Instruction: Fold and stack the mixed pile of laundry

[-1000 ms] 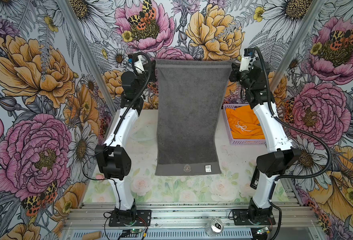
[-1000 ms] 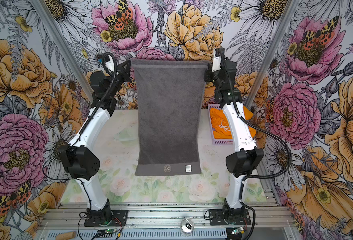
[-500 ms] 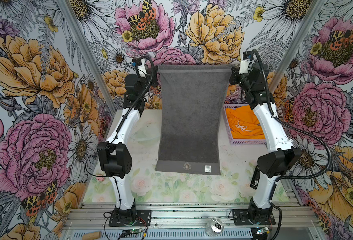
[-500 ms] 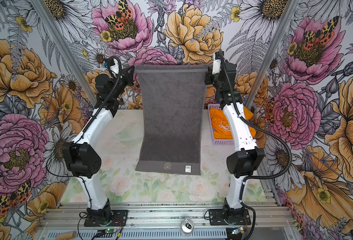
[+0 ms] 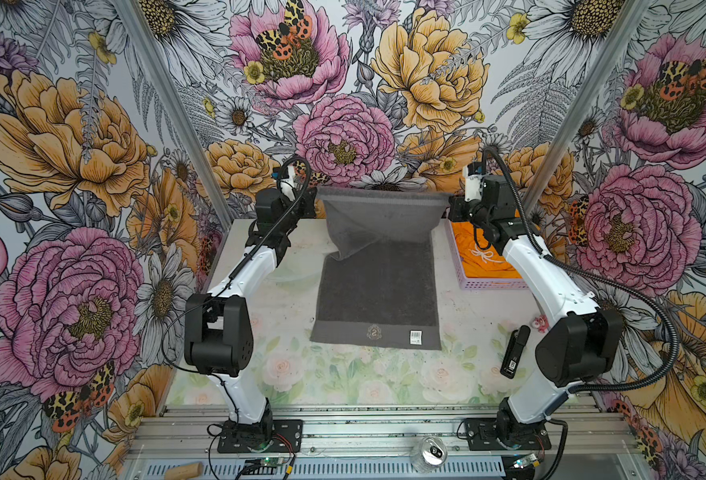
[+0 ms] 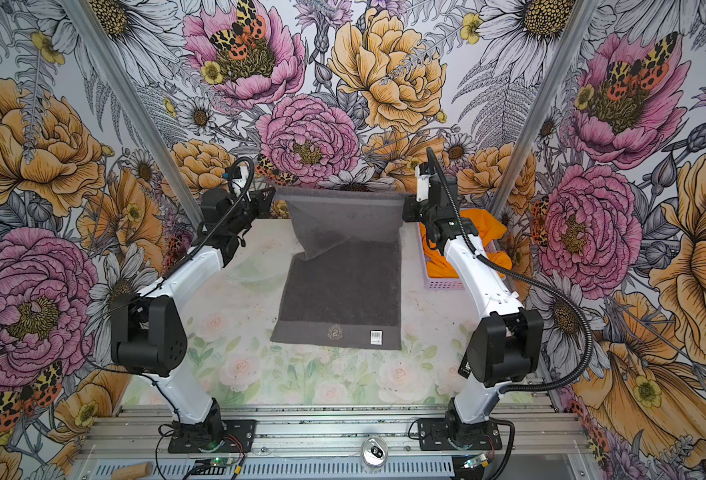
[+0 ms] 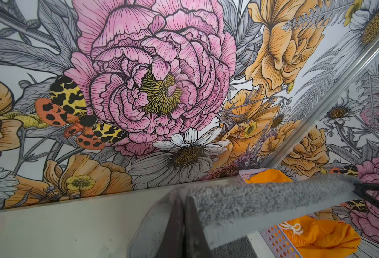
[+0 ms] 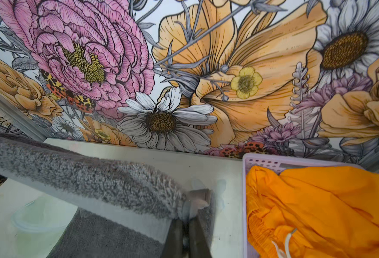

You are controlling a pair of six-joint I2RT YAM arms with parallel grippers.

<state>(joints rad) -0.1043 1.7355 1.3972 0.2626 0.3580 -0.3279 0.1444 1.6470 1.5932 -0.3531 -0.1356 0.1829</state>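
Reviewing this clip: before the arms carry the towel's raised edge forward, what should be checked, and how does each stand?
1. Left pincer shut on a far towel corner: ok.
2. Right pincer shut on the other far corner: ok.
3. Raised edge roughly level between them: ok.
4. Near end lying flat on the table: ok.
5. Hanging part smooth: not ok, a slanted fold droops below the left pincer.
6. Shorts in the basket, apart from the towel: ok.

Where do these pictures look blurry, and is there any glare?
Left wrist view: towel close to the lens is soft, wallpaper behind is sharp. Right wrist view: the same softness on the towel. Both top views: sharp, evenly lit, no strong glare.
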